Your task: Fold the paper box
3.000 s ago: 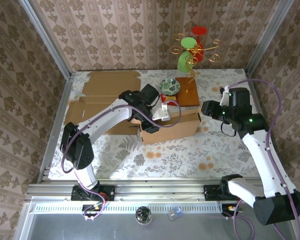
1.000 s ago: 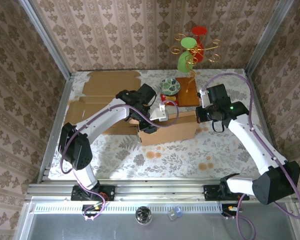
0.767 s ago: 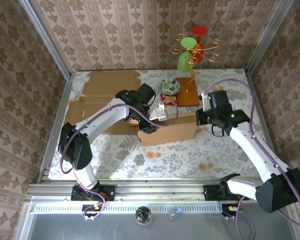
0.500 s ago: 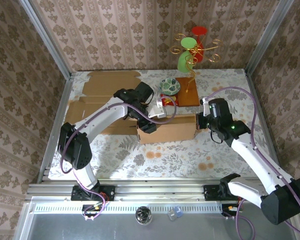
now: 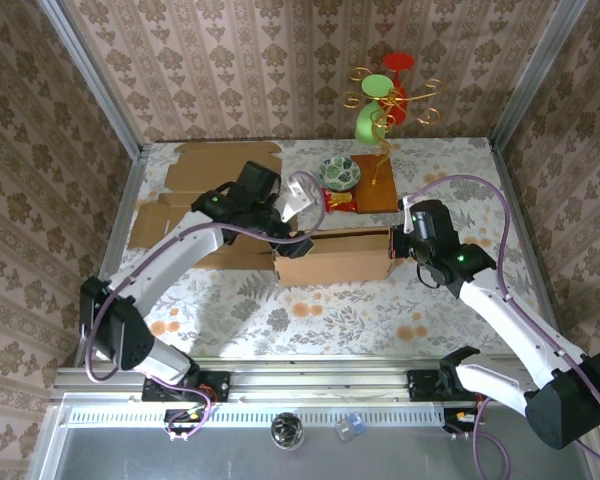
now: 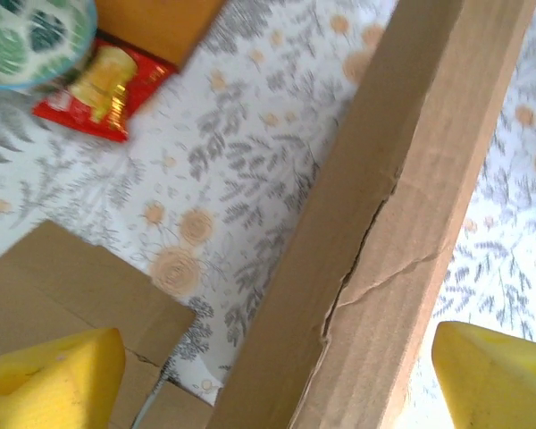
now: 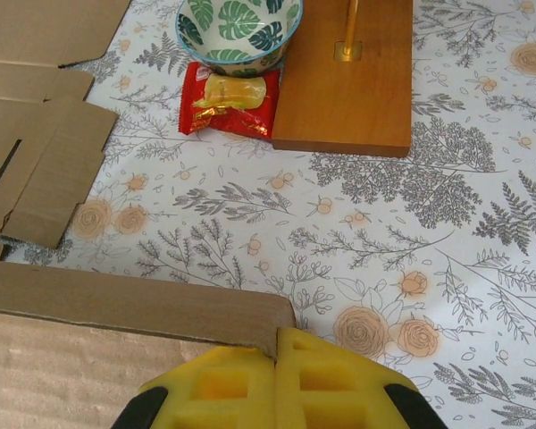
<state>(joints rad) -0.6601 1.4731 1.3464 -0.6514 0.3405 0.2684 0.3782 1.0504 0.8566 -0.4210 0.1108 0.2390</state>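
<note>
The brown paper box [image 5: 335, 257] lies long and low at the table's middle. My left gripper [image 5: 298, 196] hovers open above its back left part. In the left wrist view the box's creased wall [image 6: 384, 223] runs diagonally between the yellow pads [image 6: 45, 375], which stand wide apart and clear of it; the left gripper [image 6: 277, 384] holds nothing. My right gripper [image 5: 393, 243] is shut and sits against the box's right end. In the right wrist view its yellow pads [image 7: 223, 389] are pressed together at the corner of the box's top flap [image 7: 134, 308].
Flat cardboard sheets [image 5: 205, 180] lie at the back left. Behind the box stand a leaf-patterned bowl [image 5: 338, 172], a red snack packet [image 7: 228, 98] and a wooden base [image 5: 377, 195] carrying a gold stand with green and red dishes [image 5: 380, 100]. Walls enclose the table.
My left gripper has opened, let go of the box and pulled up and back to the left. The right gripper slid down to the box's right end. The box now lies flatter.
</note>
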